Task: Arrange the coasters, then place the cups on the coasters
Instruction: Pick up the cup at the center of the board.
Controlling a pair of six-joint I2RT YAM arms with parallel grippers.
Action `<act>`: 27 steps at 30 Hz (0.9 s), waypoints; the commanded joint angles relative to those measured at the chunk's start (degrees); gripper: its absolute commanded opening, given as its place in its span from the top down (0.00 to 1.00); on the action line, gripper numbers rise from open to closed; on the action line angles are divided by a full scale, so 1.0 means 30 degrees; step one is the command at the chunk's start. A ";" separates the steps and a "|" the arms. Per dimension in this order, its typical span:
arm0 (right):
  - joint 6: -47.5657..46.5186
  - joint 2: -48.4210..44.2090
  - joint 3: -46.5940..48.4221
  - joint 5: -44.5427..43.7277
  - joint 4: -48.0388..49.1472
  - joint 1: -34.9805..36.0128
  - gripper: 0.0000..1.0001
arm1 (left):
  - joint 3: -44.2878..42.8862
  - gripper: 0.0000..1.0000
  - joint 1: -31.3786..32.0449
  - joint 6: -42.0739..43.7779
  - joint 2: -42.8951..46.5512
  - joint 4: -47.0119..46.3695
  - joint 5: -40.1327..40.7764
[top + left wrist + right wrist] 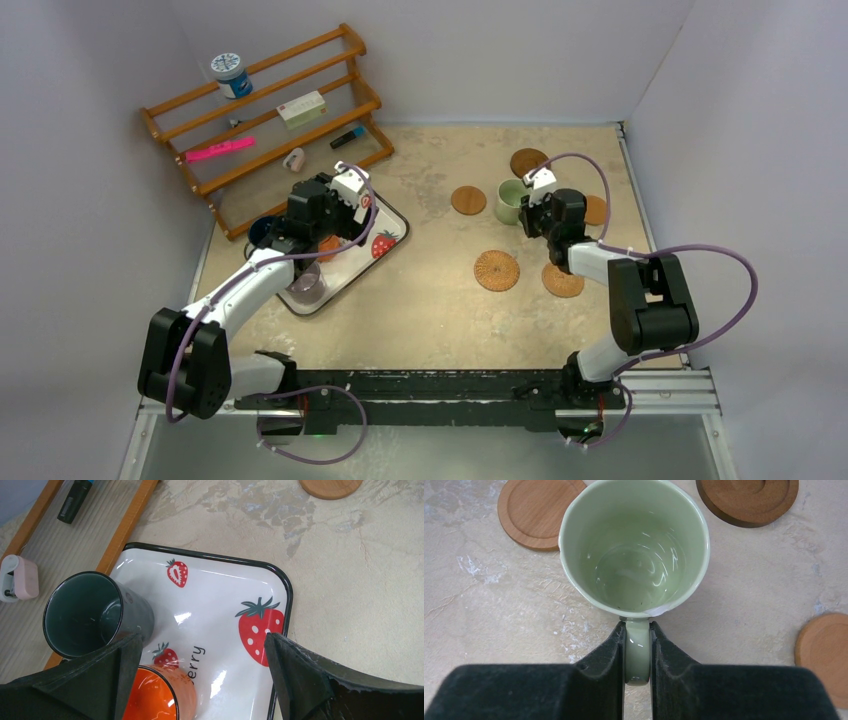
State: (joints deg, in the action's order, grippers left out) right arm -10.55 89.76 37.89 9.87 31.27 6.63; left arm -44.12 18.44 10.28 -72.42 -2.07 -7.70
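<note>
Handle point(637, 662) pinched by my right end effector point(637, 630), green cup point(634, 545) likely slick, breakable; left end effector point(202, 645) wide open.

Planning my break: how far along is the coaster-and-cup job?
Not done yet: five round brown coasters lie spread on the right side of the table. In hand: the right tool is shut on the handle of the pale green mug, on no coaster yet. Left: no mug is placed; the dark grey-green mug and orange mug sit on the white strawberry-print tray under the open left tool.
</note>
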 commanded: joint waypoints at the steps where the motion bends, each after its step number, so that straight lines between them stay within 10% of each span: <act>1: -0.0286 -0.0507 -0.0305 -0.0054 0.1161 0.0017 1.00 | 0.0175 0.00 -0.0108 0.0299 0.0143 -0.0601 -0.0391; 27: 0.0907 -0.3204 -0.2269 -0.1361 0.4263 -0.0067 1.00 | 0.0424 0.00 -0.0097 0.0174 0.0206 -0.0952 -0.0464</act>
State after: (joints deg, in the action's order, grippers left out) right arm -9.63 83.77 30.44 8.14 35.31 6.63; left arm -42.98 18.44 10.26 -72.42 -2.52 -8.32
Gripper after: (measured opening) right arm 0.196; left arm 0.998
